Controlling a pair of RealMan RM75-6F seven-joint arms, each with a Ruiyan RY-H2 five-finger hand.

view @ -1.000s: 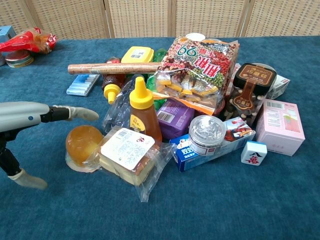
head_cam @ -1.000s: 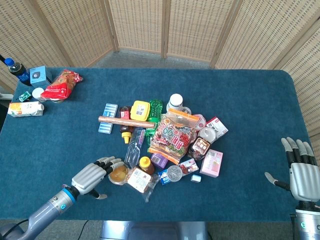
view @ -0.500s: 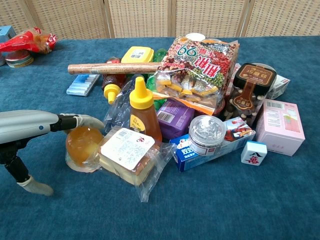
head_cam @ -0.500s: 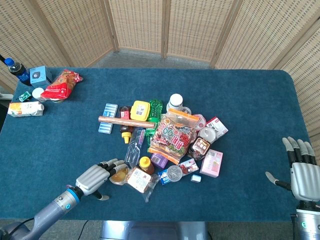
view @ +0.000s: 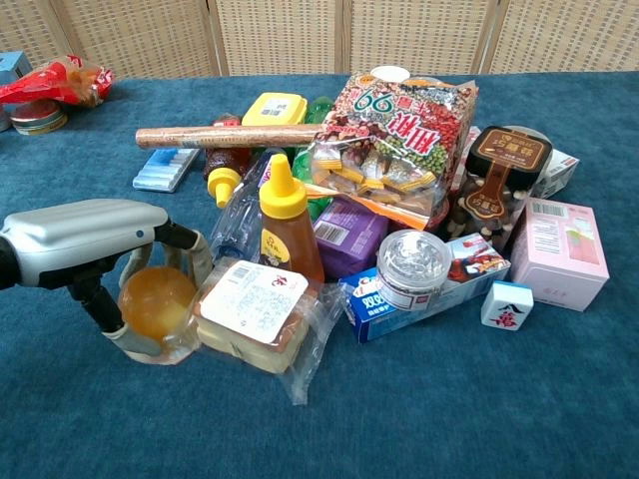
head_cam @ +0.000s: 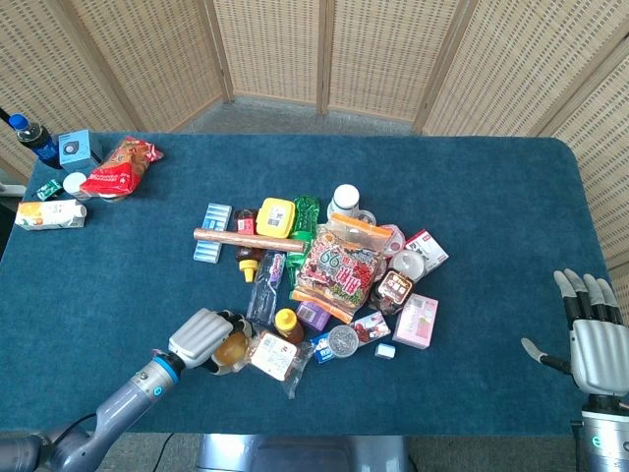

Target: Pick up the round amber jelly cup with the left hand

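Observation:
The round amber jelly cup (view: 157,299) (head_cam: 232,347) sits on the blue table at the near left edge of the pile. My left hand (view: 95,239) (head_cam: 201,337) wraps over it: the fingers (view: 190,249) curl down behind the cup and the thumb (view: 120,334) presses its near left side. The cup still touches the cloth. My right hand (head_cam: 595,339) rests at the table's far right edge with its fingers spread, holding nothing.
A wrapped cake package (view: 250,309) lies against the cup's right side, with a honey squeeze bottle (view: 283,222) and a clear plastic bottle (view: 232,215) just behind. Further right are a snack bag (view: 394,135), a clear lidded cup (view: 413,267) and a pink box (view: 559,249).
My left hand slid forward over the jelly cup and its fingers and thumb closed around it. The cup and the cake package shifted slightly. The right hand stayed still.

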